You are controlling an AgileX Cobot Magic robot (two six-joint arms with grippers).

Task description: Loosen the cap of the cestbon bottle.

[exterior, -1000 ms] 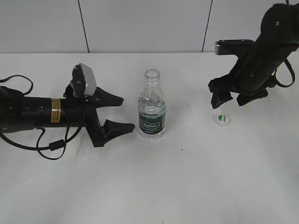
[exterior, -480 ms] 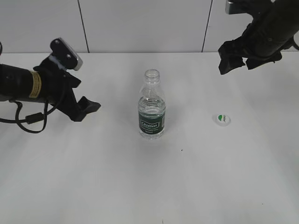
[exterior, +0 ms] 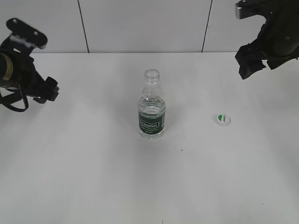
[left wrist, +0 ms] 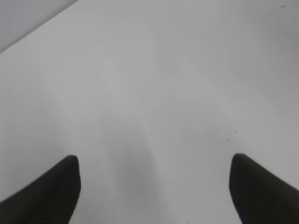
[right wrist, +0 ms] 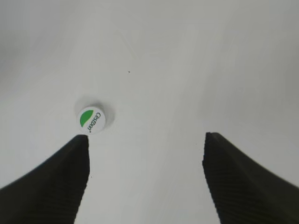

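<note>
Both arms have pulled up and away from the bottle (exterior: 152, 106), each pincer (left wrist: 154, 186) (right wrist: 145, 175) spread and empty. With the cap (exterior: 223, 119) off to the bottle's right on the surface (exterior: 149, 186), I'd just keep clear.

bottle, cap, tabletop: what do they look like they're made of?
Cestbon bottle: clear, glossy, probably thin plastic; the table shows through it, and the green label band looks like printed film.
Cap: opaque white, likely moulded plastic, smooth printed green-and-white top.
Table: matte white, uniform; laminate or painted board, can't tell which.
</note>
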